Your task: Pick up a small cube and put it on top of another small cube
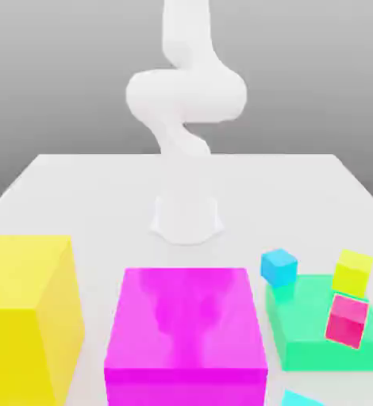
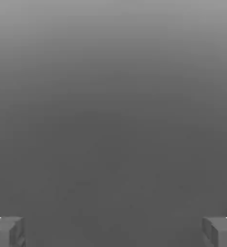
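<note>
The small cube (image 1: 305, 399) is a tiny light turquoise cube, cut off by the exterior view's lower edge, right of the magenta block. Another small cube (image 1: 278, 266), sky-blue with darker sides, sits at the far left corner of the mint-green block. In the hand view my gripper (image 2: 113, 231) is open, its two grey fingertips (image 2: 7, 231) standing far apart with nothing between them and only plain grey background beyond. The white arm (image 1: 186, 95) rises from its base at the back of the table and leaves the exterior view upward.
A big magenta block (image 1: 186, 333) and a big yellow block (image 1: 27, 317) stand at the front. A flat mint-green block (image 1: 313, 342) on the exterior view's right carries a small pink cube (image 1: 348, 320); a small yellow-green cube (image 1: 353, 272) sits at its far edge. The table (image 1: 78, 198) is white.
</note>
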`<control>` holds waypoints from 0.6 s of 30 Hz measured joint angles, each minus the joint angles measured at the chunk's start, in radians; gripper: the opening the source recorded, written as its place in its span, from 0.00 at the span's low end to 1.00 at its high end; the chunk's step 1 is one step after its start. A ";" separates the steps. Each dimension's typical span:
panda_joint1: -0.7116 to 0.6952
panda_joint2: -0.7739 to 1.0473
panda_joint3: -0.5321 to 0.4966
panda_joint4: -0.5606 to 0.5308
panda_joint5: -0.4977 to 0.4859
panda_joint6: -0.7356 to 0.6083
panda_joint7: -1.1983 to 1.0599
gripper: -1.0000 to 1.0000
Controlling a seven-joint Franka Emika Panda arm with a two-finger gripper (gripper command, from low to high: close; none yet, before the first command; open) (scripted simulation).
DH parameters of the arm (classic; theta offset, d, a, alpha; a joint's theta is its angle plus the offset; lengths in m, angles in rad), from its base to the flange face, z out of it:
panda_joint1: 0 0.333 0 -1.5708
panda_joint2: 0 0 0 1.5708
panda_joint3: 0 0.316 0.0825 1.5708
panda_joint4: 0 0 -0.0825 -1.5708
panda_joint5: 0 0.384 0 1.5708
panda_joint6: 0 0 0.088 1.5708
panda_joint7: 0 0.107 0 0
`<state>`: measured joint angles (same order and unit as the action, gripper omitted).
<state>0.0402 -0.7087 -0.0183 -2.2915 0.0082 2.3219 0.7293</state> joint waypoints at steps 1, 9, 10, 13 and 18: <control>0.016 0.039 -0.007 0.004 0.004 0.010 -0.031 0.50; 0.122 0.333 -0.048 0.031 0.049 0.079 -0.271 0.50; 0.133 0.369 -0.051 0.035 0.055 0.088 -0.301 0.50; 0.161 0.478 -0.054 0.045 0.073 0.114 -0.391 0.50; 0.198 0.659 -0.044 0.062 0.093 0.157 -0.534 0.50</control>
<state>0.2379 -0.0496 -0.0626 -2.2297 0.1013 2.4792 0.1955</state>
